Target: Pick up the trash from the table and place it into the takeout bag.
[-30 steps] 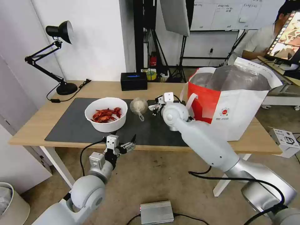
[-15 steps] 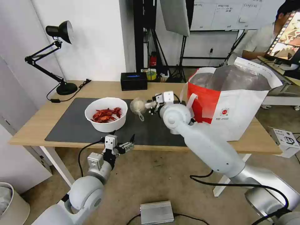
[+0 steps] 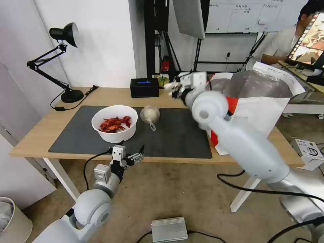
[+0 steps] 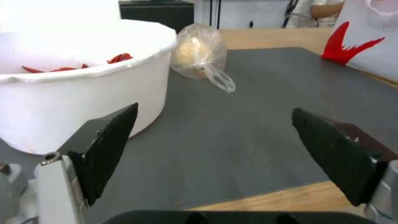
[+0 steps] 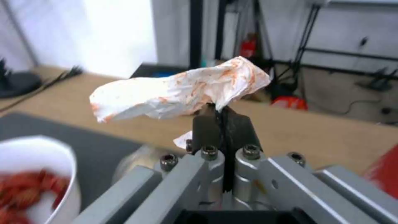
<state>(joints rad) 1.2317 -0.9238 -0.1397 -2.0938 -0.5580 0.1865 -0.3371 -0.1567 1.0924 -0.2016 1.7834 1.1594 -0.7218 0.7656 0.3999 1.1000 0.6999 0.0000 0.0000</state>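
The right tool (image 3: 176,88) is raised above the far side of the bench (image 3: 40,135), near the rim of the takeout bag (image 3: 260,101); its fingers (image 5: 207,127) are pressed together, pinching the crumpled tissue (image 5: 178,90), which is white with orange stains and sticks out past the fingertips, clear of the bench; in the head view the tissue (image 3: 169,85) shows as a small pale scrap at the tool's tip, at about 9 o'clock from the bag's mouth. The takeout bag stands at the 3 o'clock end of the bench, its foil-lined mouth open; part of its front is hidden by the right arm. On the dark grey mat (image 3: 179,135) the white bowl (image 3: 114,123) of red crayfish shells sits toward 9 o'clock; the knotted clear bag (image 3: 150,115) lies just beside it at its 3 o'clock, apart from the bowl. The left tool (image 3: 133,156) hangs low at the near edge of the bench, at 6 o'clock from the bowl; its fingers (image 4: 112,146) are spread wide with nothing between them; the left wrist view shows the bowl (image 4: 83,87) and the knotted bag (image 4: 201,56) ahead of it on the mat.
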